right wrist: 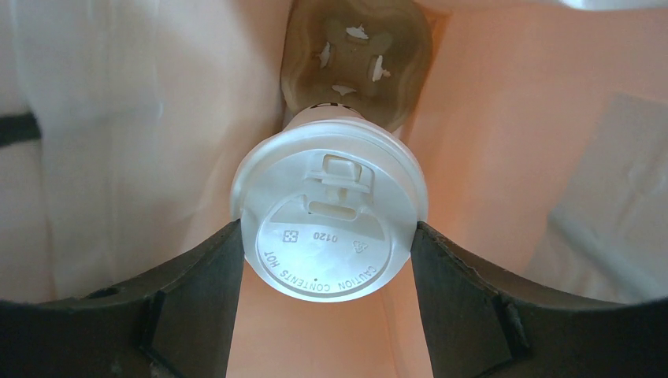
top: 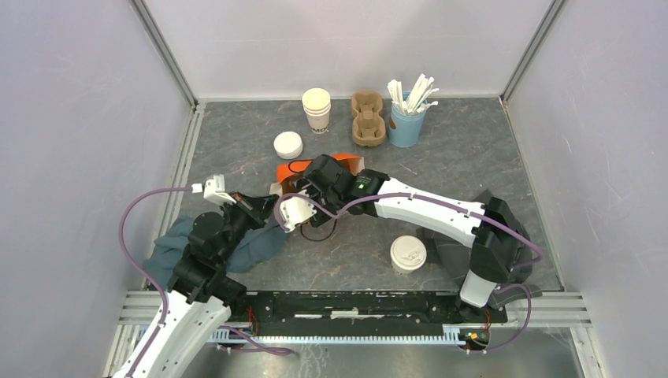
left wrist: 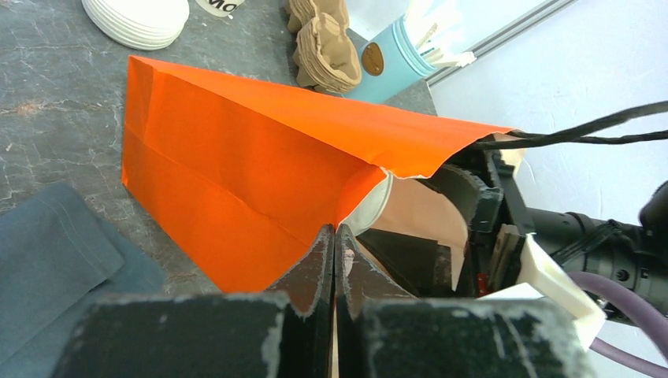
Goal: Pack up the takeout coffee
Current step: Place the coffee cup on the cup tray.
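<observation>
**Cup in the bag: the right gripper (right wrist: 327, 260) is clamped on a lidded cup (right wrist: 331, 205) inside the orange paper bag (left wrist: 236, 165).**
The right wrist view sees inside. It shows a glossy round white sip lid with raised caution lettering, black fingers pressing both sides of its rim, and a moulded brown pulp carrier (right wrist: 354, 55) beyond it between pale, glowing paper walls. The left wrist view shows the outside: creased matte orange paper standing on the marbled grey table (top: 473, 150), with the left gripper (left wrist: 335, 252) pinched together on the edge of the bag's mouth. Only the top view shows the second lidded cup (top: 408, 253), upright on the table near the right arm and well apart from the bag.
</observation>
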`<state>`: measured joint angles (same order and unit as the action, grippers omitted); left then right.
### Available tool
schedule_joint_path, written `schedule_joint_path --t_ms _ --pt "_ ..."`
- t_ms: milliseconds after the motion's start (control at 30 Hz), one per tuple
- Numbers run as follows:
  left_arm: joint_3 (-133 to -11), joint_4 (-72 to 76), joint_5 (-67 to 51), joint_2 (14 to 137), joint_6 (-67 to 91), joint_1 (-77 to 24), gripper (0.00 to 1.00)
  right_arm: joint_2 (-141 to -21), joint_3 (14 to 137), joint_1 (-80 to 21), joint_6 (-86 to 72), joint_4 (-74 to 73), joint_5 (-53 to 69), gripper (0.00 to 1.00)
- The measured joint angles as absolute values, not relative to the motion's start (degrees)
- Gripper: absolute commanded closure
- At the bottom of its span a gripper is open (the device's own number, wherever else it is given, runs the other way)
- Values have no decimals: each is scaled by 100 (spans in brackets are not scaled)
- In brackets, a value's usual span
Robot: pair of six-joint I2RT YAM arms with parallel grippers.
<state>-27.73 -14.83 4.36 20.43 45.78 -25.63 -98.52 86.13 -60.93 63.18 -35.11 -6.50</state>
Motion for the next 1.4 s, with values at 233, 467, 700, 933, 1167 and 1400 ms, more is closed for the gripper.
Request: schedule_joint_path --t_ms 233,467,700,933,1167,1400 --pt "-2773 -1540 467 1973 4578 -2565 98 -9961 8619 -5918 6324 -3411 -607 56" --pt "-2773 -1575 550 1940 4576 -2565 98 -9961 8619 -5682 6379 -3317 -644 56" --pt "-2773 -1577 548 1942 4576 -2563 98 -9937 8530 -5623 6278 -3044 -642 56" --pt "-2773 -1575 543 1946 4576 -2563 98 -9935 8493 -5614 6285 -2980 -670 56" --pt "-2775 -1573 528 2012 4576 -2565 98 -9939 8493 -5612 6265 -2958 -816 56" --pt "-2781 -1573 440 2049 4576 -2563 98 -10071 8493 -5605 6281 -2912 -803 56"
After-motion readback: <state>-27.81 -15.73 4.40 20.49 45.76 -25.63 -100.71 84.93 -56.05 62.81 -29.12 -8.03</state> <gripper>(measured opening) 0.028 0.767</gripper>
